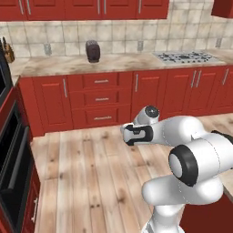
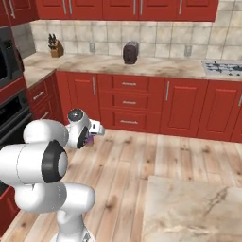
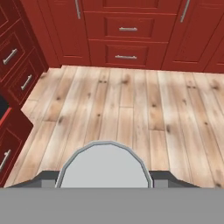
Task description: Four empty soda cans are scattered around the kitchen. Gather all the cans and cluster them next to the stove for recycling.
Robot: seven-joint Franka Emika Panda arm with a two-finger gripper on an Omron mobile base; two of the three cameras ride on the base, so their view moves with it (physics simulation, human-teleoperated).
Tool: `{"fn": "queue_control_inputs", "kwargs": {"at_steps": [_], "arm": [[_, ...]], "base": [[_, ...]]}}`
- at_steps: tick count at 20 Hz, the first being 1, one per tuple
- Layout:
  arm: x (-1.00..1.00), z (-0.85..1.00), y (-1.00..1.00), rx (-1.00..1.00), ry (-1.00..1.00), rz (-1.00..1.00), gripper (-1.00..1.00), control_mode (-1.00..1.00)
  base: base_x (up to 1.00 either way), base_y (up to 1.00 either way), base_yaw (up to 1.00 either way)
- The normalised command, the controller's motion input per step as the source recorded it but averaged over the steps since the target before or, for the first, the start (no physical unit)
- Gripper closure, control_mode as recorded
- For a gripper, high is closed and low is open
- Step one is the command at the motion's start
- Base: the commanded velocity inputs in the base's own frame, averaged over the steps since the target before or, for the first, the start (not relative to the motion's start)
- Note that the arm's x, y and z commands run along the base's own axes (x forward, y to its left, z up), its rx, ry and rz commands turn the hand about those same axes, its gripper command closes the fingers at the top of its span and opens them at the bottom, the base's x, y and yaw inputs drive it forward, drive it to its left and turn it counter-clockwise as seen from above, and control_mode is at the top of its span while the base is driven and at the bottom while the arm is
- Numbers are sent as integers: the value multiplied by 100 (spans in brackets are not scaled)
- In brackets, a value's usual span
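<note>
1. From my seat, the arm is folded in close over the wood floor (image 1: 82,173), mid-kitchen, with the hand (image 2: 90,137) held well above the planks.
2. The hand view has a silvery round top (image 3: 105,166) sitting right between the two dark fingertips (image 3: 168,177) — that is a soda can, seen end-on.
3. In the right base view a bit of purple shows in the hand, so I take it to be the purple soda can (image 2: 88,138), and the hand is clenched on it.
4. The stove (image 1: 186,57) sits on the back surface (image 1: 68,64) at the far right of the left base view; in the right base view just its edge shows at the right border.
5. The can is well apart from the stove — across the floor and off to its left.
6. A dark toaster (image 2: 131,52) stands on the same surface near its middle, against the tan tiled wall.
7. A knife block (image 2: 56,46) stands in the left corner of that surface.
8. Red drawers (image 3: 127,29) and cabinet doors run beneath, and a black wall oven (image 1: 11,173) fills the left edge of the left base view.
</note>
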Motion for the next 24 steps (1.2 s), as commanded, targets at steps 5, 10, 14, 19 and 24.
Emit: {"fn": "queue_control_inputs", "kwargs": {"at_steps": [5, 10, 14, 19, 24], "arm": [[0, 0, 0, 0, 0, 0, 100, 100], [0, 0, 0, 0, 0, 0, 100, 100], [0, 0, 0, 0, 0, 0, 100, 100], [0, 0, 0, 0, 0, 0, 100, 100], [0, 0, 0, 0, 0, 0, 100, 100]], "base": [[66, 25, 0], [70, 24, 0], [73, 24, 0], [73, 23, 0], [69, 22, 0]]}}
